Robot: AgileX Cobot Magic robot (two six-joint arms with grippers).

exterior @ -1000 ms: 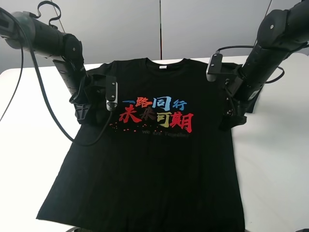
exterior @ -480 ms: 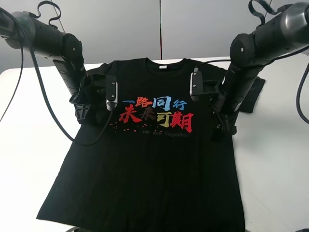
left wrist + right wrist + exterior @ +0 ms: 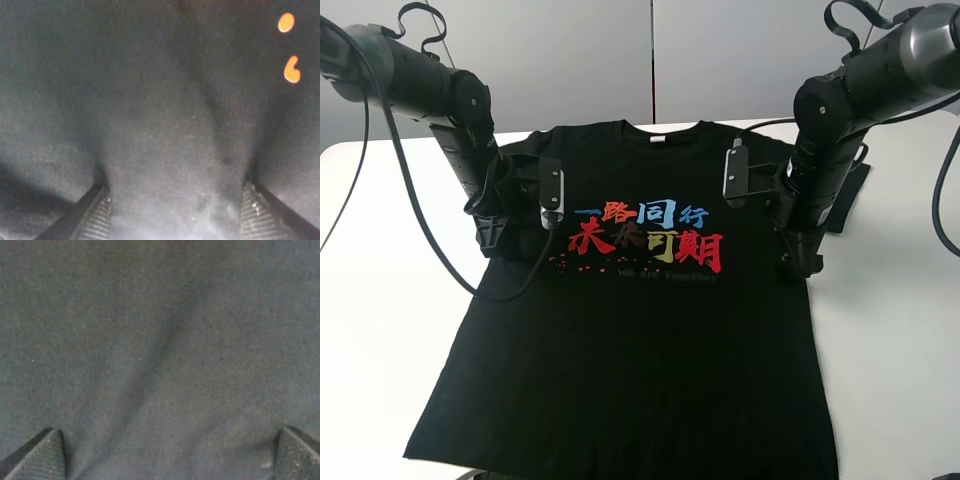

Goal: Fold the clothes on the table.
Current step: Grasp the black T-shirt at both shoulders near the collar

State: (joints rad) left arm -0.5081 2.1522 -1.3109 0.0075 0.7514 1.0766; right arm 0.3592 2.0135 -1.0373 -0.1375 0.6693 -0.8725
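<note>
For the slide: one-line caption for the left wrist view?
Left gripper open, pressed into a bunched ridge of the black T-shirt.

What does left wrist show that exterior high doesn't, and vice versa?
Only left wrist: black cloth bunched into a ridge between the left tool's open ribbed fingers, close up. Only exterior high: the whole T-shirt spread flat on the white table, its neck label, and the right tool. Both: black fabric and orange-red print specks.

Your black T-shirt [image 3: 640,340] is lying flat, chest up, across the white table [image 3: 380,300], collar toward the far edge, its red, blue and yellow characters [image 3: 645,238] and white neck label [image 3: 660,141] showing.
</note>
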